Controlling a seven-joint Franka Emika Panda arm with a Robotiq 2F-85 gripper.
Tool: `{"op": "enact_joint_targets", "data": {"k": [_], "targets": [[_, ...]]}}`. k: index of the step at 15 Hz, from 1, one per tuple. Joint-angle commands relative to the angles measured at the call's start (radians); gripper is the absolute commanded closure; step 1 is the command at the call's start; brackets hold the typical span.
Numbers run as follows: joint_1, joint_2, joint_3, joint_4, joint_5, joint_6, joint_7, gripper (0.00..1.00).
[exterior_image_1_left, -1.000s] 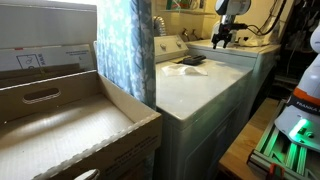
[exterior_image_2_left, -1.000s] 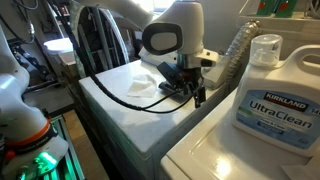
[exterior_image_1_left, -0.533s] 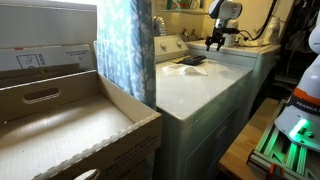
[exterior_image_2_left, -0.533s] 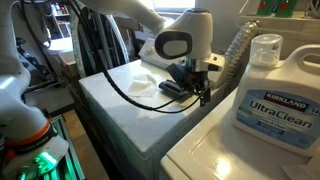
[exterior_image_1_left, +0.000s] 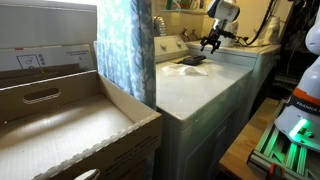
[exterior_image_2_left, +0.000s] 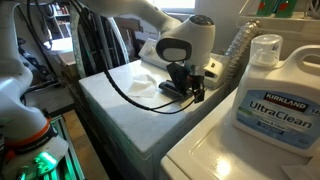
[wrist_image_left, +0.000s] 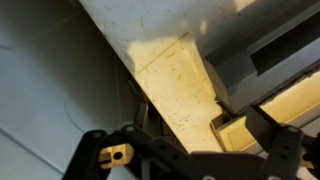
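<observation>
over dryer top (exterior_image_2_left: 115, 102) | end effector (exterior_image_2_left: 188, 90) spread | near dark flat item (exterior_image_1_left: 193, 60) beside cloth (exterior_image_1_left: 178, 70)

The white detergent jug (exterior_image_2_left: 272, 92) bears a blue label (exterior_image_2_left: 276, 108) reading "KIRKLAND" above "UltraClean" in large white letters. The finer print below it is too small to read.
</observation>
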Motion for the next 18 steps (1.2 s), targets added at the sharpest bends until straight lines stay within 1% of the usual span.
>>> {"op": "enact_joint_targets", "data": {"k": [1,4,6,10,14,18], "targets": [[-0.077,0.056,0.049,0.074,0.163,-0.046,-0.079,0.0],[-0.1,0.103,0.068,0.131,0.264,-0.083,-0.109,0.0],[-0.101,0.136,0.066,0.173,0.29,-0.127,-0.101,0.0],[-0.09,0.2,0.067,0.257,0.295,-0.191,-0.08,0.0],[-0.094,0.254,0.092,0.335,0.3,-0.229,-0.096,0.0],[-0.086,0.306,0.105,0.392,0.28,-0.275,-0.083,0.0]]}}
